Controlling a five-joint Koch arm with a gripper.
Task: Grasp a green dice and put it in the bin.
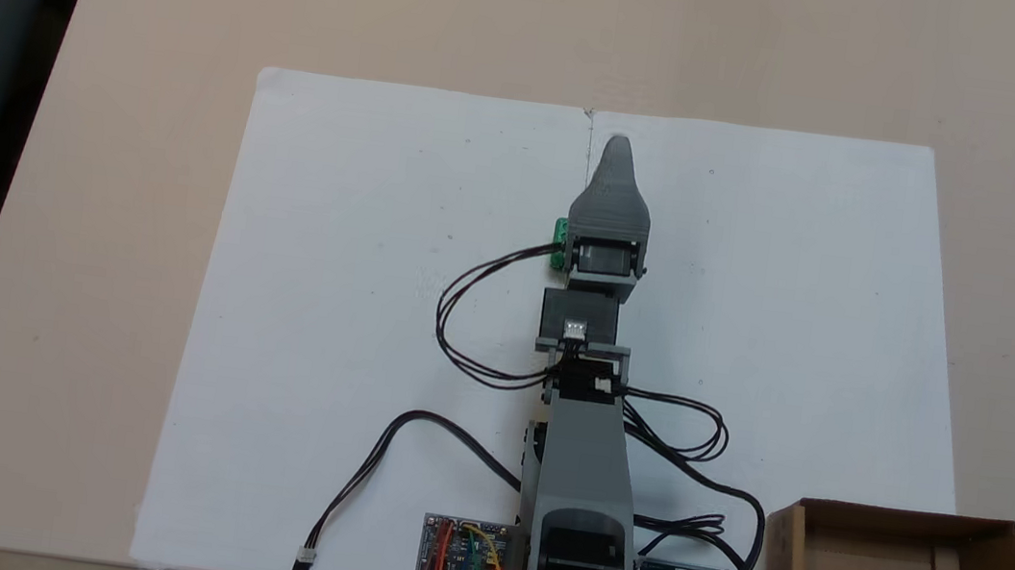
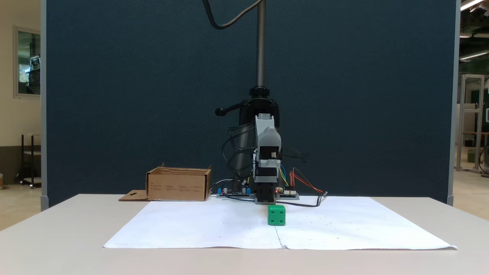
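— Most of the green dice [image 1: 560,243] hides under my wrist from above; only its edge shows. From the front it [image 2: 276,214] sits on the white paper [image 1: 350,304].

— And your fingers [image 1: 618,149]?

— Folded one behind the other; I cannot tell their gap. The bin [image 1: 910,518] is cut off at the counter [image 1: 160,39] corner.

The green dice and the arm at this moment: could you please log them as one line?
stage: approach | green dice: on white paper, ungrasped | gripper: above paper, state unclear | bin: no dice visible inside
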